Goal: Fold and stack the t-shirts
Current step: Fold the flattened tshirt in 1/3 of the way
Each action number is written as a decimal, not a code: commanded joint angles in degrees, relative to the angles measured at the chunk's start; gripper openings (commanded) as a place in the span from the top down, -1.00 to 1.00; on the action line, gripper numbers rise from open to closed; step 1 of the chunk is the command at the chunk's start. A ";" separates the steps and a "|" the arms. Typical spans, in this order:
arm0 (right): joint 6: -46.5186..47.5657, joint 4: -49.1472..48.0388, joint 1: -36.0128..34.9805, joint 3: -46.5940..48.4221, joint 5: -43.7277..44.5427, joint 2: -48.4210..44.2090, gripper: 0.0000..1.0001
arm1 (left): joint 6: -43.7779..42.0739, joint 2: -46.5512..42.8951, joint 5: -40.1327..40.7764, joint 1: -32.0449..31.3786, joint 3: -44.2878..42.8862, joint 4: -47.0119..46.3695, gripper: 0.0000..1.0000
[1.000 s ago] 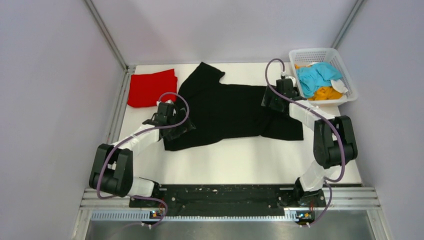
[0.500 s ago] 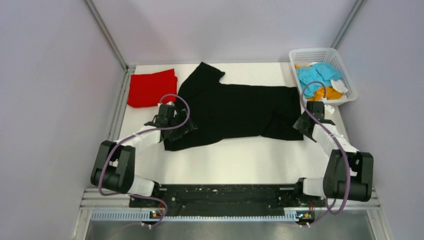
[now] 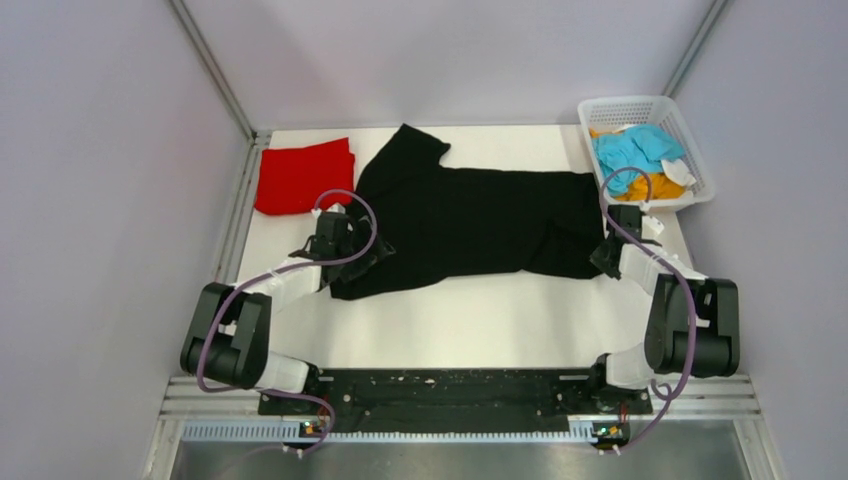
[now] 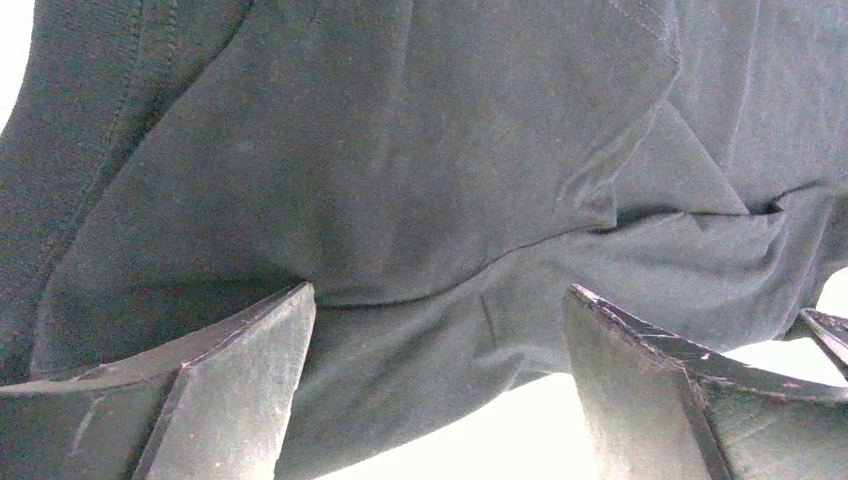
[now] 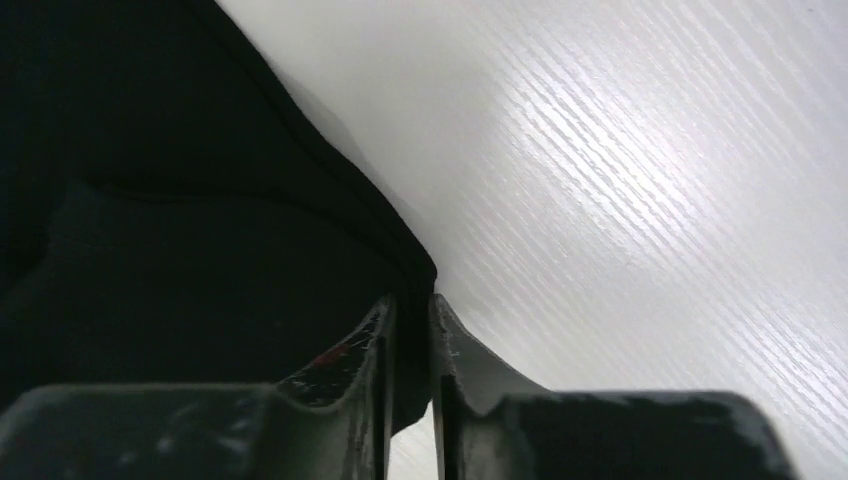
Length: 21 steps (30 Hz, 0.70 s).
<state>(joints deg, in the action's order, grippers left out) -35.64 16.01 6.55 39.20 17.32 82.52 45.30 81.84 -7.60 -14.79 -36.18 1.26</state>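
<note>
**Now: my right fingers pinch the black shirt's corner, my left stand wide**

Well, from the top camera I count four shirts. One black t-shirt [image 3: 470, 220] lies spread across the middle of the table [image 3: 480, 320], a sleeve pointing to the far edge. One red t-shirt [image 3: 303, 176] sits folded at the far left corner, just beside the black one. One light blue t-shirt [image 3: 630, 150] and one orange t-shirt [image 3: 655, 186] are bunched in the single white mesh basket [image 3: 640, 104] at the far right. A white scrap [image 3: 678, 172] lies among them, too small to read. My left gripper [image 3: 366, 260] is over the black shirt's near left edge, and my right gripper [image 3: 603, 262] is at its near right corner.

In my left wrist view, my gripper [image 4: 440, 390] stands apart, both fingers [image 4: 230, 400] over wrinkled black cloth with nothing between them. A seam and a fold cross the cloth, which bears no print.

In my right wrist view, my gripper [image 5: 412, 370] is drawn nearly together, clamped on the black shirt's edge where its corner meets bare white table.
</note>
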 commanded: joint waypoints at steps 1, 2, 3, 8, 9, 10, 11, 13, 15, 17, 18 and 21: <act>-0.70 -1.97 0.13 -1.99 -2.12 1.56 0.88 | 0.64 0.96 5.95 -0.16 3.60 6.79 -0.98; -0.62 -2.03 0.13 -2.23 -2.67 1.60 1.00 | 1.03 0.57 6.81 -0.16 3.59 7.82 -0.98; -0.35 -2.03 0.13 -2.47 -3.38 1.55 1.00 | 1.25 0.20 7.95 -0.16 3.57 8.90 -0.98; -1.90 5.80 0.18 -3.34 3.43 -3.08 1.00 | 2.11 -2.80 8.77 -0.05 3.97 15.25 -0.97; -3.47 8.86 0.24 -3.08 6.34 -4.99 1.00 | 2.40 -3.33 9.30 -0.06 3.91 17.12 -0.98; -3.75 10.92 0.22 -2.93 7.72 -7.33 1.00 | 2.61 -3.83 10.23 -0.07 3.86 19.55 -0.98; -4.30 13.11 0.22 -2.98 9.56 -9.59 1.00 | 2.61 -4.31 10.77 -0.02 3.62 21.75 -0.98; -5.32 17.23 0.22 -2.75 14.01 -13.24 1.00 | 2.71 -5.95 11.40 0.02 3.35 25.12 -0.98; -6.22 23.64 0.22 -1.00 17.84 -14.65 1.00 | 2.94 -8.05 11.95 0.02 4.27 26.32 -0.98; -6.76 28.38 0.22 0.35 21.02 -15.40 1.00 | 3.35 -10.02 13.04 0.13 4.89 27.84 -0.98; -7.99 29.66 0.25 0.50 21.68 -15.82 1.00 | 3.48 -11.00 13.42 0.14 5.06 28.76 -0.98; -5.88 28.85 0.22 -0.15 14.82 -16.56 1.00 | 3.57 -13.72 13.29 0.24 5.50 30.93 -0.98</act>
<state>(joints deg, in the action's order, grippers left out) -41.71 39.20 6.50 37.30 29.52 67.61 48.97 70.48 1.21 -15.18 -33.17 20.43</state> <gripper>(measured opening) 0.014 0.987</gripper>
